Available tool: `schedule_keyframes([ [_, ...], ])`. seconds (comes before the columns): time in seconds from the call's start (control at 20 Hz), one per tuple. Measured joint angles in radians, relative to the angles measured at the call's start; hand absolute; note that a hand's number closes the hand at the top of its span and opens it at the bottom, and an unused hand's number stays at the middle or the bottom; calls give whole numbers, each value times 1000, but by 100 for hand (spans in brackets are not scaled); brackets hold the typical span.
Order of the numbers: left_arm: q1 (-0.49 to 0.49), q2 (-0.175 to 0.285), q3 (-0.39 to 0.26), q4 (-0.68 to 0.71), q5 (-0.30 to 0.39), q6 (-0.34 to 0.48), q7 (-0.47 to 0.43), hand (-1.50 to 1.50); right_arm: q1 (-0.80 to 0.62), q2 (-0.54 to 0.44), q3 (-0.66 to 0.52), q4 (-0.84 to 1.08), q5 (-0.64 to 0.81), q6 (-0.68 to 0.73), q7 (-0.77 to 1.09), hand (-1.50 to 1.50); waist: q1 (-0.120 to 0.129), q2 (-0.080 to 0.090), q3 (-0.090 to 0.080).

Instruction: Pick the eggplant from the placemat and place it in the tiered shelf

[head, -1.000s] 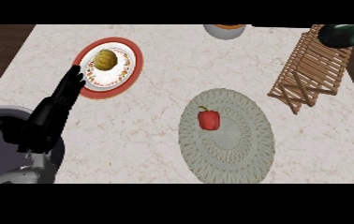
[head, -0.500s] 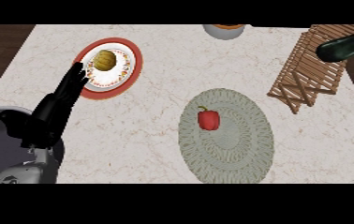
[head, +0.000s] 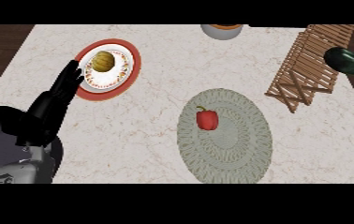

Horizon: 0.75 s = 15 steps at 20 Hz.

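Note:
A red bell pepper point(head: 207, 119) lies on the round grey woven placemat point(head: 224, 145), a little left of its middle; I see no eggplant on the mat. The wooden tiered shelf point(head: 304, 68) stands at the right. A dark rounded shape point(head: 342, 59) sits at the right edge over the shelf; it seems to be the eggplant, and whether my right hand holds it is hidden. My left hand point(head: 55, 101) rests open at the left, fingers straight, tips beside the red plate.
A red-rimmed plate point(head: 128, 73) holding a yellowish round food point(head: 104, 61) stands at the back left. A grey bowl point(head: 221, 31) is at the counter's far edge. Bare counter lies between plate and placemat.
The dark shape at the right edge has slid nearer along the shelf. The left hand has shifted slightly. The pepper has not moved.

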Motion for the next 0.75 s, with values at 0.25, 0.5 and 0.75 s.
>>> schedule_keyframes([
  [0.25, 14, -3, -10, -9, -4, -6, -5, 0, -107, -81, -107, 116, -97, 172, 147, -150, 7, 2, 0],
  [0.5, 16, -9, -17, -21, -2, -7, -5, 0, -156, -192, -196, 248, -172, 329, 290, -150, 15, 9, 1],
  [0.75, 16, -3, -11, -19, 7, -18, -17, 0, -159, -297, -241, 329, -209, 457, 362, -150, 28, 21, 4],
])
